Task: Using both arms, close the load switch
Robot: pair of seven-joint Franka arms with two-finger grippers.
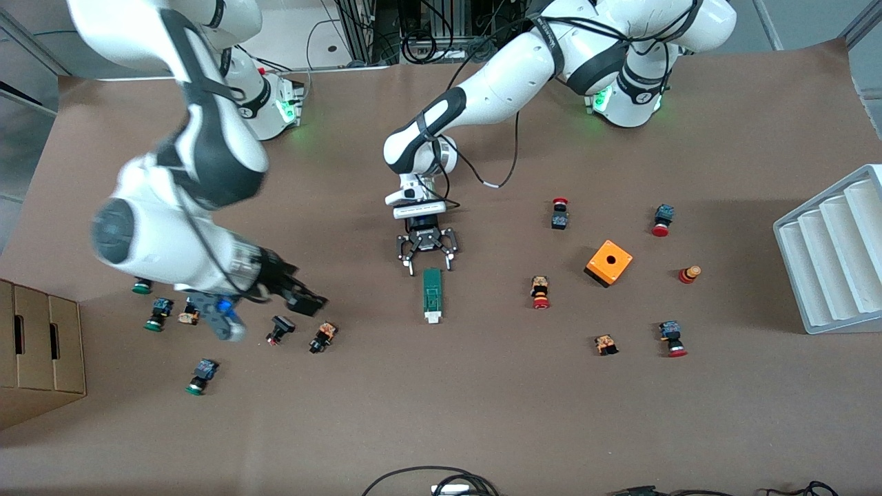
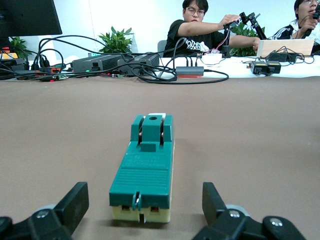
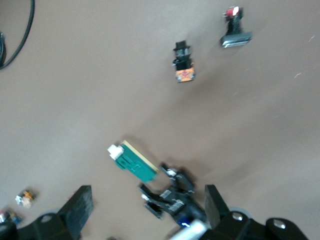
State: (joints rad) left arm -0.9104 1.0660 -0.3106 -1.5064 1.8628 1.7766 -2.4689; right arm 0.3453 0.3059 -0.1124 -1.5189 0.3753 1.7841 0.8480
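The load switch [image 1: 432,295] is a narrow dark-green bar lying flat mid-table, with its white tab at the end nearer the front camera. My left gripper [image 1: 430,267] is open, low at the switch's end farther from that camera. In the left wrist view the load switch [image 2: 145,175] lies straight ahead of my left gripper [image 2: 144,199], and each finger [image 2: 75,202] stands apart from it. My right gripper [image 1: 308,302] hangs open and empty above the push buttons toward the right arm's end. The right wrist view shows my right gripper [image 3: 147,202] open, with the load switch [image 3: 134,161] some way ahead.
Small push buttons [image 1: 322,337] lie scattered toward both ends of the table. An orange box [image 1: 608,262] with a hole sits toward the left arm's end, with a grey ribbed rack [image 1: 834,255] at that edge. A cardboard box [image 1: 38,344] stands at the right arm's end.
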